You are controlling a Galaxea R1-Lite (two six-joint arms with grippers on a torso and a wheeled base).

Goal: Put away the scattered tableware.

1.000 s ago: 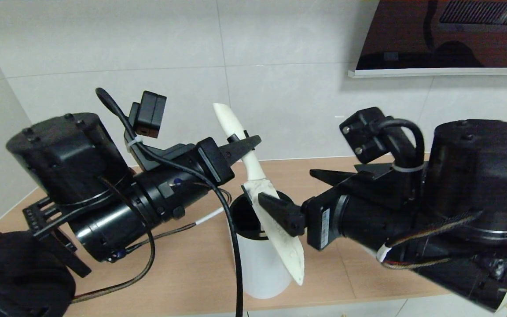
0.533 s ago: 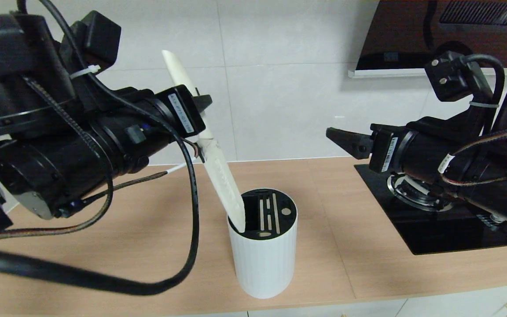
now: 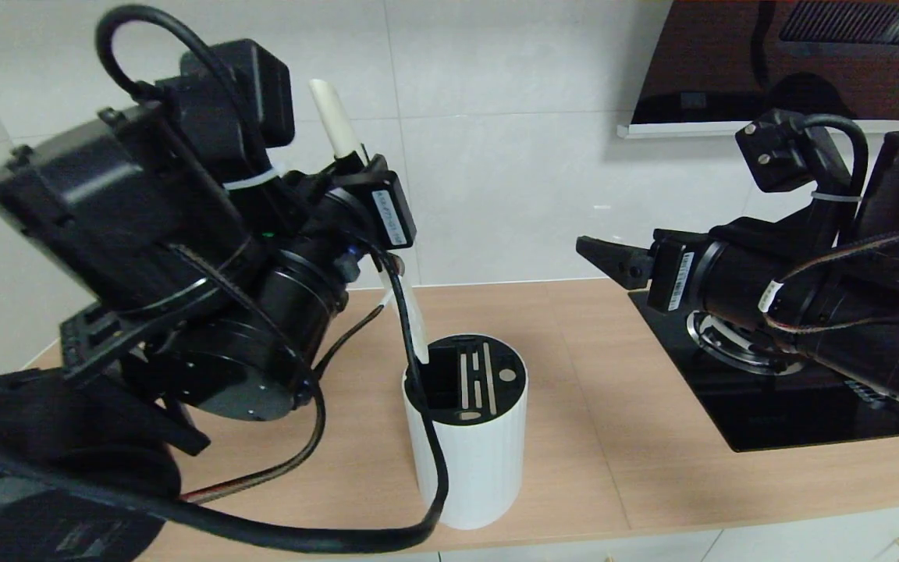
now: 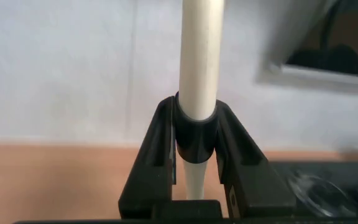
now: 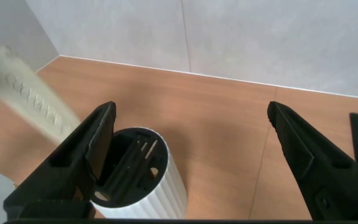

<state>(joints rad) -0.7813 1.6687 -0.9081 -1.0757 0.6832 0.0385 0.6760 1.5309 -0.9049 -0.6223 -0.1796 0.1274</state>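
One white knife (image 4: 201, 50) is clamped between the fingers of the left gripper (image 4: 194, 127), its tip below them at the wide slot of the holder (image 3: 469, 445). It likely needs lowering straight down, blade in line with the slot, before release. The right gripper (image 5: 190, 112) has its fingers spread wide, holding nothing.

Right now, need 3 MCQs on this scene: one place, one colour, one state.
1. Where is the blade tip of the knife?
A) at the wide slot of the holder
B) in a sink
C) on a plate

2. The holder's side wall is:
A) red
B) white
C) green

3. The right claw is:
A) shut on a spoon
B) shut on the knife
C) open, empty

Key:
1A, the blade runs down to the slot at the holder's rim.
2B, the ribbed wall is white under a black top.
3C, its jaws stand wide apart with nothing between.
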